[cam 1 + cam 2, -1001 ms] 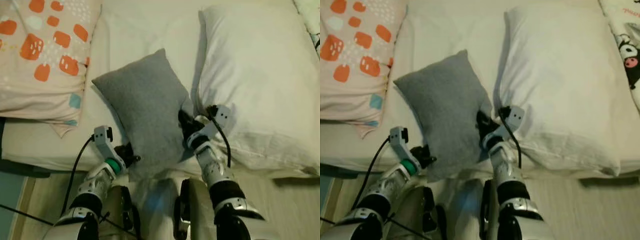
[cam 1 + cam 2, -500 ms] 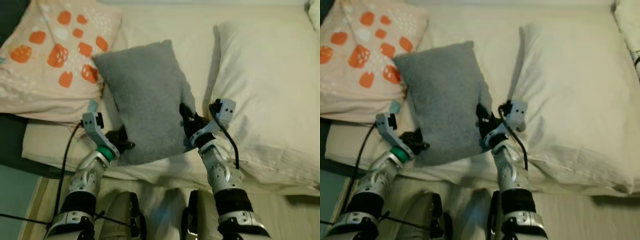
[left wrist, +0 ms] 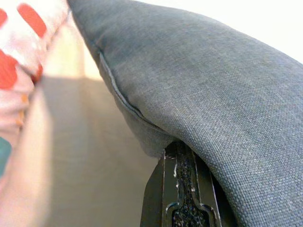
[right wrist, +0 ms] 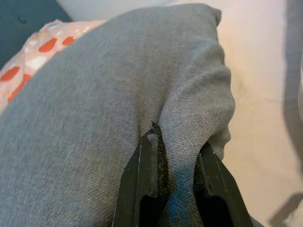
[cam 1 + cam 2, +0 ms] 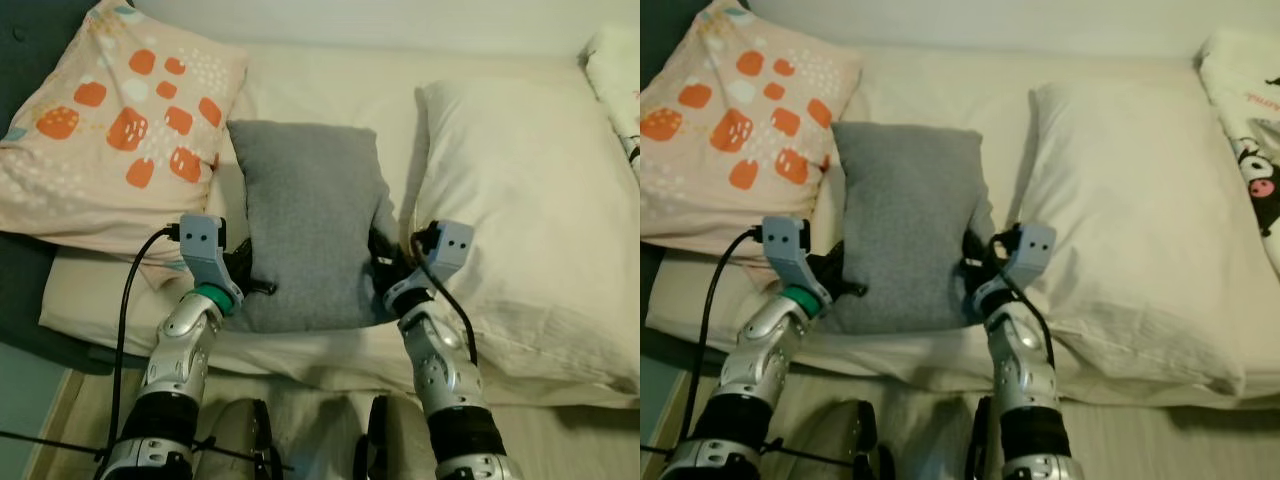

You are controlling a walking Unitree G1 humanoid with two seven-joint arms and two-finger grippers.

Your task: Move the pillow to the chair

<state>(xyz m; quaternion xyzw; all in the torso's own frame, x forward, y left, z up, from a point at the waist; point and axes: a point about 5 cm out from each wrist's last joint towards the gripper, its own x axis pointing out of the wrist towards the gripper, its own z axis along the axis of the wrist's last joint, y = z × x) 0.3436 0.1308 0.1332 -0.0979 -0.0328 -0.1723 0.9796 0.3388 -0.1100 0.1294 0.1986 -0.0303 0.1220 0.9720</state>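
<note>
Gripping the grey pillow (image 5: 308,235) from both sides, the 2 hands have it pinched: right hand (image 4: 173,158) clamps a fold of fabric at its 4 o'clock edge, left hand (image 5: 243,277) bites the 8 o'clock corner. It is held above the bed (image 5: 330,95) between a patterned pillow (image 5: 110,140) and a white pillow (image 5: 530,210), long axis running 12 to 6. Next, I judge, turn toward the chair.

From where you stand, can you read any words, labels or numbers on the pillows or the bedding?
Pink lettering on the white cartoon-print fabric at the bed's right edge: too blurred and cut off to read.
Patterned pillow: orange blocks and white dots, no words.
Grey pillow and white pillow: no text.
</note>
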